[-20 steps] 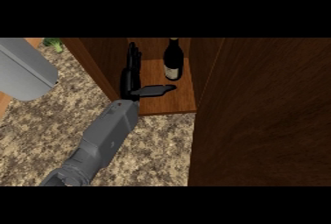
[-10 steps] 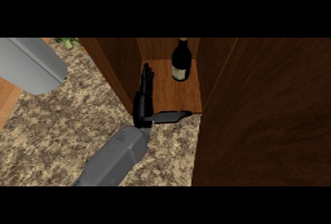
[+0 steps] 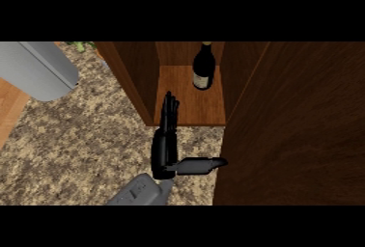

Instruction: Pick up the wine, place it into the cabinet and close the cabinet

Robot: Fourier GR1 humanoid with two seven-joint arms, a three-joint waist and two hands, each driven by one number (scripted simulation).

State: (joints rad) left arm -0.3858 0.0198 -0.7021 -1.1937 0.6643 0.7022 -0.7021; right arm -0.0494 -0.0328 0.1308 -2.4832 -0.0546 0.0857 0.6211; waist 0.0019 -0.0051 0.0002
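Speckled granite covers the table (image 3: 78, 144) below me, with a wooden cabinet (image 3: 285, 125) standing on it at the right and a grey rounded appliance (image 3: 35, 67) at the upper left. I see the wine bottle (image 3: 204, 67) upright on the cabinet's shelf (image 3: 196, 108), toward the back. My one visible hand (image 3: 168, 140) holds nothing: fingers straight, pointing into the opening, thumb stuck out toward the cabinet door (image 3: 299, 144). I can't tell which arm it is.

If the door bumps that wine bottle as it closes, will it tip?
Probably at some risk: the wine bottle stands upright, tall and narrow, so a knock up high could topple it. It sits deep on the cabinet shelf, likely clear of the door.
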